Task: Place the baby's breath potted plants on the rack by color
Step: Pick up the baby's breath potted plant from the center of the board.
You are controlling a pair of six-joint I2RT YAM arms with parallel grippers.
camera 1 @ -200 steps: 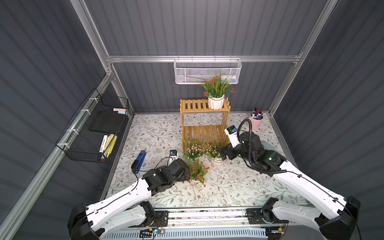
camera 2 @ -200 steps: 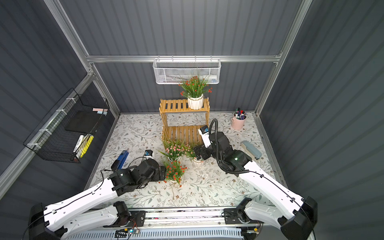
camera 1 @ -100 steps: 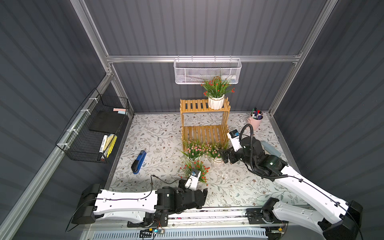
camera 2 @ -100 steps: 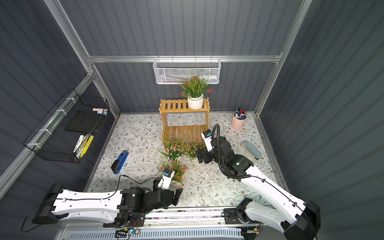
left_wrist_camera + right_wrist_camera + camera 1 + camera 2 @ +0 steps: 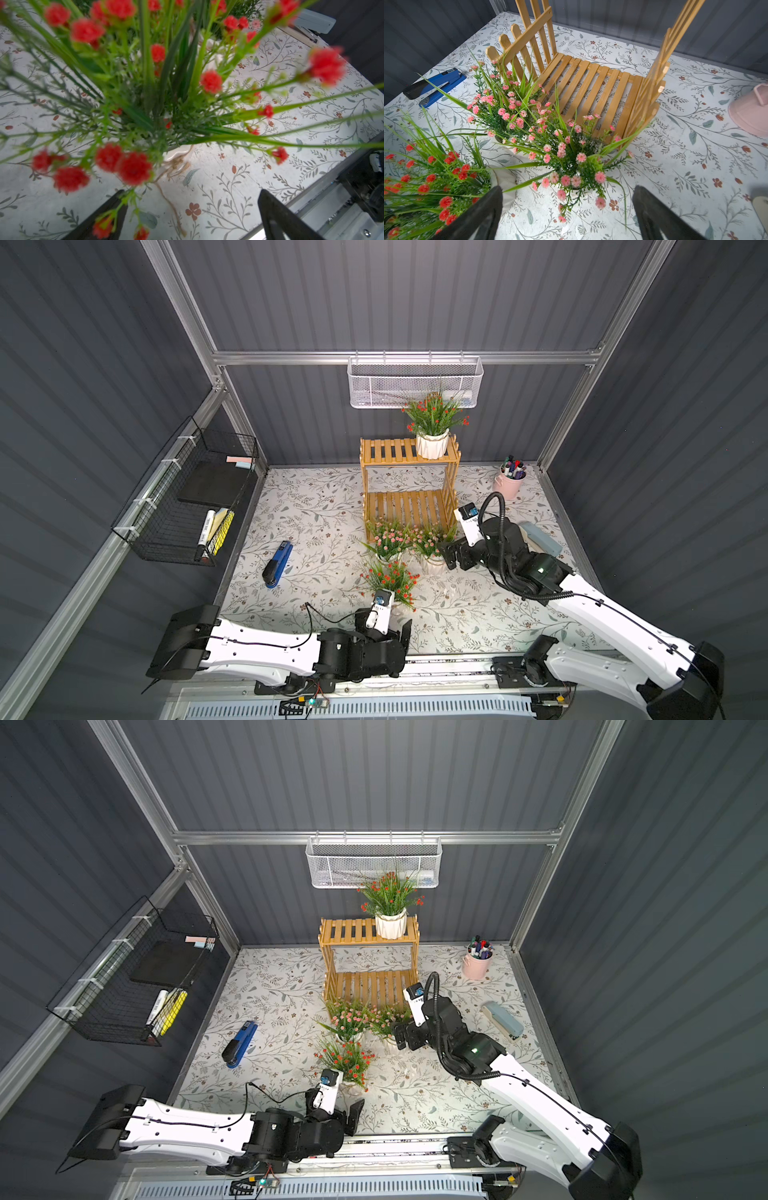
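Since a second ago my left arm has pulled back from beside the second red plant [image 5: 390,578] and now lies low along the front rail, at 6 o'clock of that plant. My right arm has shifted only slightly. My left gripper [image 5: 192,216] is released, jaws wide, with only the pot's loose twine and a few stray blossoms between them. My right gripper [image 5: 566,218] is spread open too, at 3 o'clock of the nearer pink plant [image 5: 430,541], whose pot stands just ahead of the jaws.

I judge one of four done. A red plant [image 5: 432,427] stands on the rack [image 5: 390,452], at the 3 o'clock end of the upper tier, with room free at 9 o'clock of it. The lower tier is bare.

Left to place are the second red plant and both pinks, all on the tabletop [image 5: 316,506]. The other pink plant [image 5: 388,537] stands at 9 o'clock of the nearer one, leaves mingling, both crowding the lower tier's front edge. That tangle is my likely snag.

Well apart lie a blue stapler [image 5: 277,564] at 9 o'clock, and a pale stapler [image 5: 503,1020] and a pink cup of markers [image 5: 509,485] toward 2 o'clock.
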